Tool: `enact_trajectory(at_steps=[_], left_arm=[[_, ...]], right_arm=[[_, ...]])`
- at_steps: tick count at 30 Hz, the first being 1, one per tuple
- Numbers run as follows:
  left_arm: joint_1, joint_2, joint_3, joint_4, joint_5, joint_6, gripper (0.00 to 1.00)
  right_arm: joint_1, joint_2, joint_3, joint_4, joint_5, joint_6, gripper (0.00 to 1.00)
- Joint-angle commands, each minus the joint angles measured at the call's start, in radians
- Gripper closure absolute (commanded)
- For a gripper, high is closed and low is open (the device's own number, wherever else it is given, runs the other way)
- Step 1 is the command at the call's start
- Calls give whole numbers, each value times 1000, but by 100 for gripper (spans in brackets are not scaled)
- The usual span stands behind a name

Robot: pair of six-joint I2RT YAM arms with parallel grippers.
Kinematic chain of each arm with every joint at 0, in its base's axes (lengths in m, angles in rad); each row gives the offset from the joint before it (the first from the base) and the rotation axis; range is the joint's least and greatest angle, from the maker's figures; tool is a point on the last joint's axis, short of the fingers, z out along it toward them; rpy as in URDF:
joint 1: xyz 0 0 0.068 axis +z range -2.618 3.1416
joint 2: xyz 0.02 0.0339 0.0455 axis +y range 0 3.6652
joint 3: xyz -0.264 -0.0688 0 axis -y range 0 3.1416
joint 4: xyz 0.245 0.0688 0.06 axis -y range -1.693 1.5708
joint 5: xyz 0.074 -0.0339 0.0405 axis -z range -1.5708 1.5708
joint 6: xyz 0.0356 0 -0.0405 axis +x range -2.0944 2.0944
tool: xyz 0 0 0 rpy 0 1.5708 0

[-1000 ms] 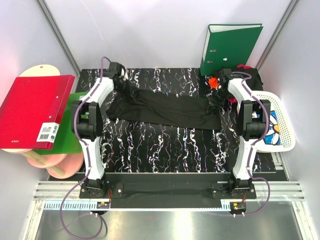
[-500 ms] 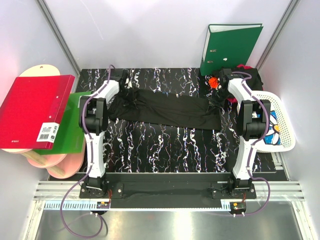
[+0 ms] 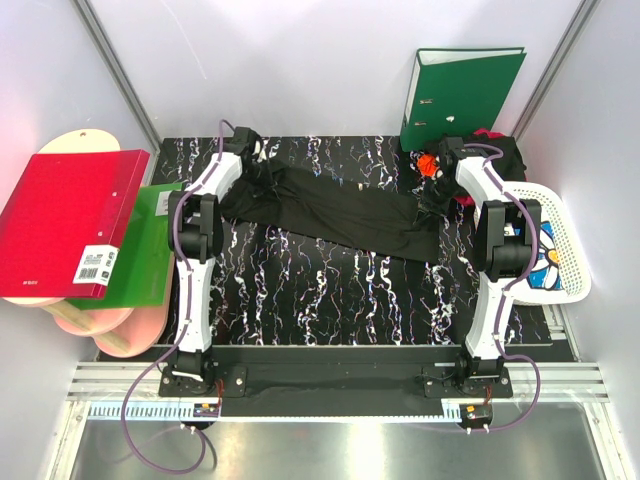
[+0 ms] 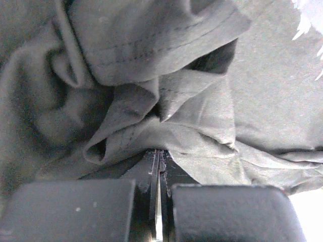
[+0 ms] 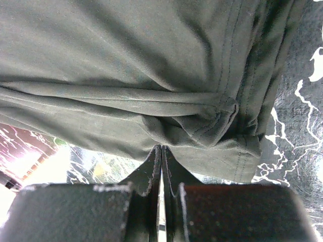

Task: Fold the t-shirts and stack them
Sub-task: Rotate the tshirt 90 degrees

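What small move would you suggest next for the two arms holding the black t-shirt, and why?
Probably ease the left gripper outward, away from the right gripper, to draw the cloth flat. Both are shut on opposite ends of the black t-shirt, which lies bunched between them, so folding now could trap creases.

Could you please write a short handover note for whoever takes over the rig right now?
Grippers: the left pincer is shut on the left end of the black t-shirt. The right pincer is shut on its right end.
Things: the shirt is stretched as a bunched band between both pincers, across the far part of the table. The heap of t-shirts sits in the far right corner, below the green binder.
Done: no folded stack is visible.
Left: fold this shirt, set it down, then fold and stack the others.
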Motion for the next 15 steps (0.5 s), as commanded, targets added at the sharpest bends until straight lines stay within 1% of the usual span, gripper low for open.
enact_trajectory(at_steps=[1, 6, 10, 12, 15], left_arm=[[6, -46, 24, 36, 39, -3, 100], [11, -68, -45, 27, 8, 18, 100], [15, -71, -64, 4, -33, 43, 100], [15, -78, -64, 4, -30, 55, 100], [14, -127, -70, 13, -29, 66, 100]], right_arm=[[6, -22, 25, -10, -3, 18, 94], [6, -6, 33, -13, -15, 26, 94], [6, 5, 34, -36, 0, 35, 96], [9, 8, 34, -35, 20, 30, 97], [15, 5, 50, -18, 42, 27, 98]])
